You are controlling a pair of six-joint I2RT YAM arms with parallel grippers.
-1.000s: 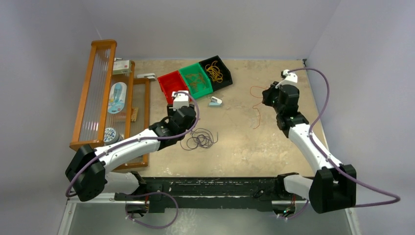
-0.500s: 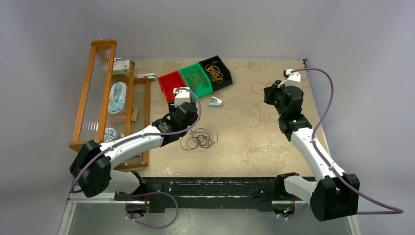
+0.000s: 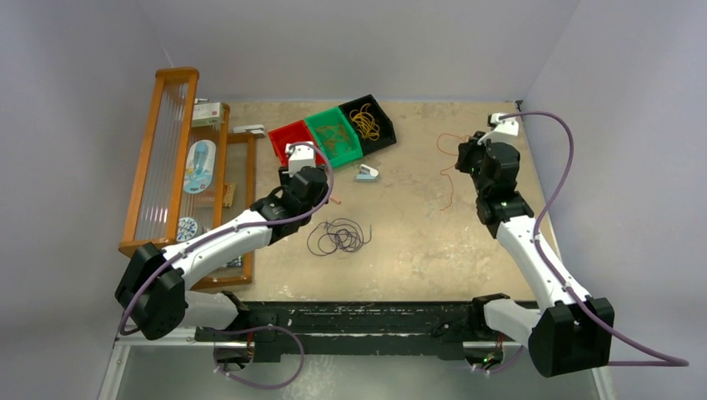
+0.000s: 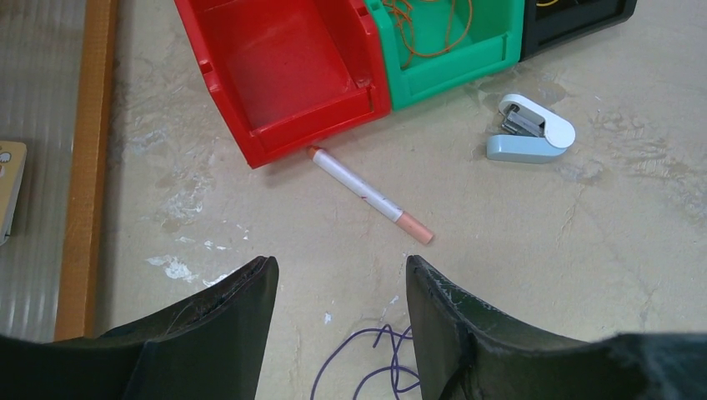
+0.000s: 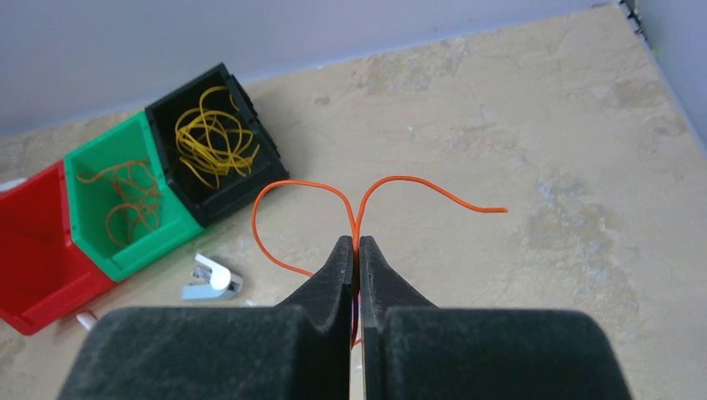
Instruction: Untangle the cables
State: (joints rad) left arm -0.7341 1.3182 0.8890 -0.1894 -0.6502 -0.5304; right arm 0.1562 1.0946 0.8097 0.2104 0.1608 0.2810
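A dark purple-black cable tangle (image 3: pixel 338 236) lies loose mid-table, and its top loops (image 4: pixel 367 367) show below my left gripper (image 4: pixel 340 262). That gripper (image 3: pixel 319 204) hangs open just behind the tangle and holds nothing. My right gripper (image 5: pixel 357 242) is shut on a thin orange-red cable (image 5: pixel 275 200), which arches out both ways from the fingertips. In the top view this cable (image 3: pixel 451 179) hangs from the right gripper (image 3: pixel 461 154) at the back right, well apart from the dark tangle. More thin cables lie in the green bin (image 5: pixel 108 242) and the black bin (image 5: pixel 167 167).
Red (image 3: pixel 284 133), green (image 3: pixel 321 122) and black (image 3: pixel 386 133) bins stand in a row at the back. A pink-tipped white pen (image 4: pixel 369 193) lies before the red bin (image 4: pixel 250 125). A small stapler (image 3: pixel 366 172) sits nearby. A wooden rack (image 3: pixel 179 79) lines the left edge.
My right gripper has carried the orange-red cable farther back and to the right. My left gripper has shifted slightly back toward the red bin, still open.
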